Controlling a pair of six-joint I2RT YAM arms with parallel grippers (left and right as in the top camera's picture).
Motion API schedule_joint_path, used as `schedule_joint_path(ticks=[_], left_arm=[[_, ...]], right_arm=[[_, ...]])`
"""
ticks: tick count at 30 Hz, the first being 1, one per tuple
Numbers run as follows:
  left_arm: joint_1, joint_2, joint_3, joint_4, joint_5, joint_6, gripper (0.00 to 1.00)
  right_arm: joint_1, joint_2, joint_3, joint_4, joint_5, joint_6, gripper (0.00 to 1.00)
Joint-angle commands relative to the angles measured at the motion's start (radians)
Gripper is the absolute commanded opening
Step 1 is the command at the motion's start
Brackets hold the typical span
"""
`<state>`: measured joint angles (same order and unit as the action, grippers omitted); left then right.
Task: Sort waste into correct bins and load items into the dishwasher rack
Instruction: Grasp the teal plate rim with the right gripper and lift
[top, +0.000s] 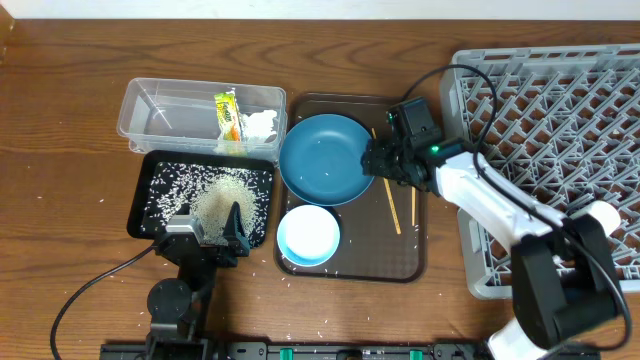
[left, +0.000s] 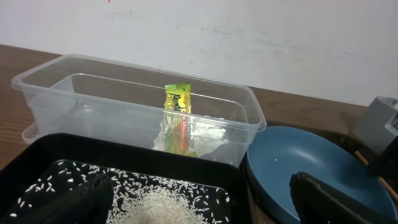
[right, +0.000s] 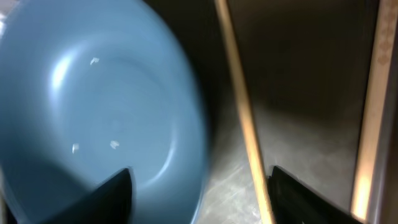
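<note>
The dark-blue bowl (top: 325, 158) (right: 93, 93) sits on the brown serving tray, with the light-blue bowl (top: 308, 235) in front of it. Two chopsticks (top: 392, 200) (right: 239, 106) lie to the right of the bowls. My right gripper (top: 372, 160) (right: 200, 180) is open, straddling the dark-blue bowl's right rim and one chopstick. The clear tub (top: 160, 110) (left: 93, 93) holds the snack wrapper (top: 228, 115) (left: 177, 118) and the tissue (top: 262, 124) (left: 208, 132). The black tray (top: 150, 205) (left: 124, 155) holds rice (top: 215, 195) (left: 161, 205). My left gripper (top: 210, 235) (left: 202, 205) is open and empty over its front edge. The cups are out of view.
The grey dishwasher rack (top: 560, 150) stands at the right, and my right arm reaches across its left side. The brown serving tray (top: 360, 250) lies between the black tray and the rack. Stray rice grains dot the wooden table near the black tray.
</note>
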<state>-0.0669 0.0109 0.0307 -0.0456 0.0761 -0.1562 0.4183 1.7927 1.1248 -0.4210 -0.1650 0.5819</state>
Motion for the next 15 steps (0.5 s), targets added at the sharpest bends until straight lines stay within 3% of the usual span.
schedule_joint_path(ticks=[1,3,7,15], left_arm=[[0.004,-0.007,-0.027,-0.014,0.013,0.013,0.93],[0.004,-0.007,-0.027,-0.014,0.013,0.013,0.93],[0.004,-0.007,-0.027,-0.014,0.013,0.013,0.93],[0.004,-0.007,-0.027,-0.014,0.013,0.013,0.93]], right_arm=[[0.006,0.056,0.005,0.027,-0.054,0.035,0.45],[0.014,0.073,0.005,0.029,-0.050,0.050,0.26],[0.000,0.059,0.008,0.038,-0.049,0.050,0.01],[-0.089,-0.125,0.009,-0.081,0.122,0.024,0.01]])
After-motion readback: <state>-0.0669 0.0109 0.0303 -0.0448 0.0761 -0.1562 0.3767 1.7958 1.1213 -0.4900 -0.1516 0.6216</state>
